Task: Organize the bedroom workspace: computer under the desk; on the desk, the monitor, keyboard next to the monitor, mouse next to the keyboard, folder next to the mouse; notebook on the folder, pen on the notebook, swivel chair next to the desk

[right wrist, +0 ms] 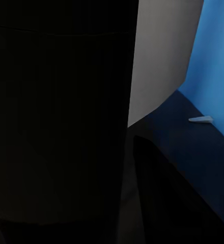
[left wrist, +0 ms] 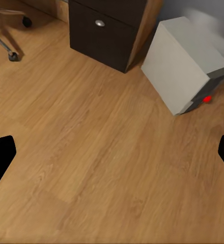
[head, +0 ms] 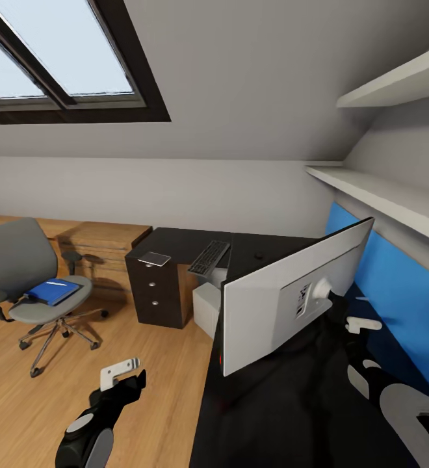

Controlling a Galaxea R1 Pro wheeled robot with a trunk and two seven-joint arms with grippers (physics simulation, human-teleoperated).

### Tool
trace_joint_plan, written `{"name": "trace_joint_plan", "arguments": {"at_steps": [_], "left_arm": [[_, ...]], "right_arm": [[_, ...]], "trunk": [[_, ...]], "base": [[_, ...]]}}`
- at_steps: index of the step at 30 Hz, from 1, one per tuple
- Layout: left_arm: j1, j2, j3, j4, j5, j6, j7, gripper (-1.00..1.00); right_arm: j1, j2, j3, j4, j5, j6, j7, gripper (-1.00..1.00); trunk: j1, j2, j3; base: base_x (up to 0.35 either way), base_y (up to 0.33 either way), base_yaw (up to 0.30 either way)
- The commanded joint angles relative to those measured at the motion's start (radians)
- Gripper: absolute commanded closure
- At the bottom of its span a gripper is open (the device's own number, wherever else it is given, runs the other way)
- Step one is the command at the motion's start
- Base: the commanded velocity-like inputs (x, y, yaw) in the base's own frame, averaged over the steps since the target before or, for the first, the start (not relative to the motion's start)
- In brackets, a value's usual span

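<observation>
Head view, bedroom with skylight (head: pixel 58 58) at upper left. The swivel chair (head: pixel 19 273) stands at left centre on the wood floor (head: pixel 156 383), well apart from the worktop (head: pixel 292 403). Its seat carries the blue folder (head: pixel 52 291), with the slim white pen (head: pixel 56 283) lying on top of the folder.

The black worktop runs from frame centre down to the lower right. On its far end, above the dark drawer unit (head: pixel 155 292), lies the small grey notebook (head: pixel 154 259). The keyboard (head: pixel 209 257) lies just right of it, tilted, one end overhanging the edge. The mouse (head: pixel 259 255) sits further right, apart from the keyboard. The monitor (head: pixel 292 292) shows its grey back at centre right, tilted. The computer (head: pixel 208 309) stands on the floor under the worktop beside the drawer unit; in the left wrist view it (left wrist: pixel 186 63) appears at upper right.

Left end effector (head: pixel 120 372), lower left, hangs over the floor with fingers spread, holding nothing. Right end effector (head: pixel 363 323) sits behind the monitor; whether it is spread or closed cannot be told.
</observation>
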Motion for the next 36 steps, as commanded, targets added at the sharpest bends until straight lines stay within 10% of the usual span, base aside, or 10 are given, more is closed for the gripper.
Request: {"name": "trace_joint_plan", "arguments": {"at_steps": [1,24,25,36], "left_arm": [[-0.001,-0.001,0.009,-0.001,0.011,0.002,0.01,-1.0],[-0.001,0.0,0.029,-0.001,0.04,0.002,0.01,-1.0],[-0.001,0.0,0.029,-0.001,0.04,0.002,0.01,-1.0],[-0.001,0.0,0.031,-0.001,0.041,0.002,0.01,-1.0]], "right_arm": [[-0.001,0.0,0.037,0.001,-0.021,-0.003,0.001,1.0],[-0.001,-0.002,0.037,0.002,-0.021,-0.003,0.001,1.0],[-0.001,-0.002,0.037,0.002,-0.021,-0.003,0.001,-1.0],[-0.001,-0.002,0.037,0.002,-0.021,-0.003,0.002,-1.0]], "trunk": [[0.0,-0.001,-0.001],[0.0,-0.001,-0.001],[0.0,-0.001,-0.001],[0.0,-0.001,-0.001]], "base": [[0.0,-0.031,0.0],[0.02,-0.061,0.0],[0.0,0.0,0.0],[0.0,0.0,0.0]]}}
